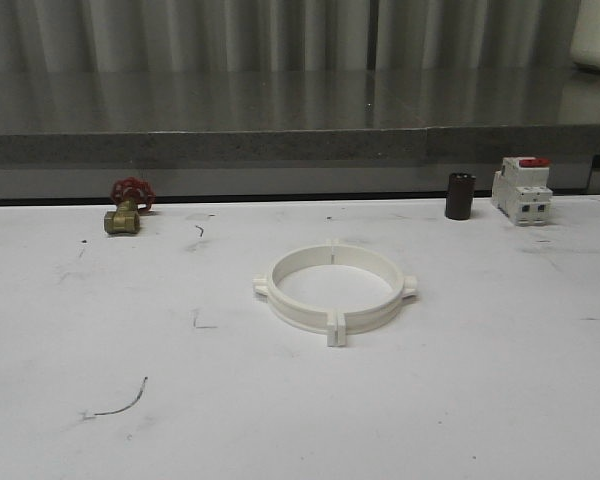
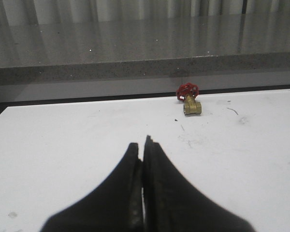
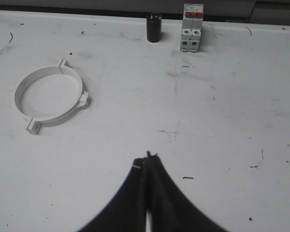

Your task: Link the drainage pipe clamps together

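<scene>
The left gripper (image 2: 144,145) is seen with its fingers pressed together, nothing held between them, above bare table (image 2: 63,145). A brass valve with a red handwheel (image 2: 189,99) stands well beyond them. The right gripper (image 3: 148,159) is likewise closed and empty. The drainage pipe clamps (image 3: 49,94), joined into one ring, lie well apart from its fingertips, with a black cylinder (image 3: 154,27) and a white breaker (image 3: 192,27) farther off.

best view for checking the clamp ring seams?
Front view: the clamp ring sits mid-table, whole, with the near tab joint facing the camera and the far seam visible. The right wrist view shows the ring whole too, but off to one side and at an angle. The left wrist view looks toward the brass valve instead.
</scene>
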You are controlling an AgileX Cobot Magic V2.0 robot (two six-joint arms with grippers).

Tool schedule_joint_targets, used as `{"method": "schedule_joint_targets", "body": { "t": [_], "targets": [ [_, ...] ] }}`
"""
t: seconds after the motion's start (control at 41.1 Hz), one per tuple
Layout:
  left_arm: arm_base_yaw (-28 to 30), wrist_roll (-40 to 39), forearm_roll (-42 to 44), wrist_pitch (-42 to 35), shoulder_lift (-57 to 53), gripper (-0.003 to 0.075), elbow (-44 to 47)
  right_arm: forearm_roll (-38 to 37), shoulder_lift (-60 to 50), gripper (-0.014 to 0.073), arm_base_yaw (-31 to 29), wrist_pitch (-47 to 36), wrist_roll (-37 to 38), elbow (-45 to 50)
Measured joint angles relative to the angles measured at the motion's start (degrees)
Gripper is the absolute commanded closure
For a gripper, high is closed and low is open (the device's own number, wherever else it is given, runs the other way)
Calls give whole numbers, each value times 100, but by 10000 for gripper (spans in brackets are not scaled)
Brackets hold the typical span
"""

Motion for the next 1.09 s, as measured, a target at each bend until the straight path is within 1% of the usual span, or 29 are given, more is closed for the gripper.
{"method": "schedule_joint_targets", "body": {
  "t": [0.195, 0.243, 0.316, 0.365, 0.486, 0.729, 0.9, 1.094],
  "targets": [
    [0, -85, 92, -246, 0, 741, 0, 0, 0, 711, 0, 8, 0, 0],
    [0, -360, 310, -261, 0, 741, 0, 0, 0, 711, 0, 8, 0, 0],
    [-14, -1029, 883, -286, 0, 741, 0, 0, 0, 711, 0, 8, 0, 0],
    [-61, -1319, 1165, -298, 0, 741, 0, 0, 0, 711, 0, 8, 0, 0],
    [-84, -1580, 1417, -298, 0, 741, 0, 0, 0, 711, 0, 8, 0, 0],
    [-84, -1570, 1335, -305, 0, 741, 0, 0, 0, 711, 0, 8, 0, 0],
    [-84, -1154, 951, -305, 0, 741, 0, 0, 0, 711, 0, 8, 0, 0],
    [-84, -1050, 951, -305, 0, 741, 0, 0, 0, 711, 0, 8, 0, 0]
  ]
}}
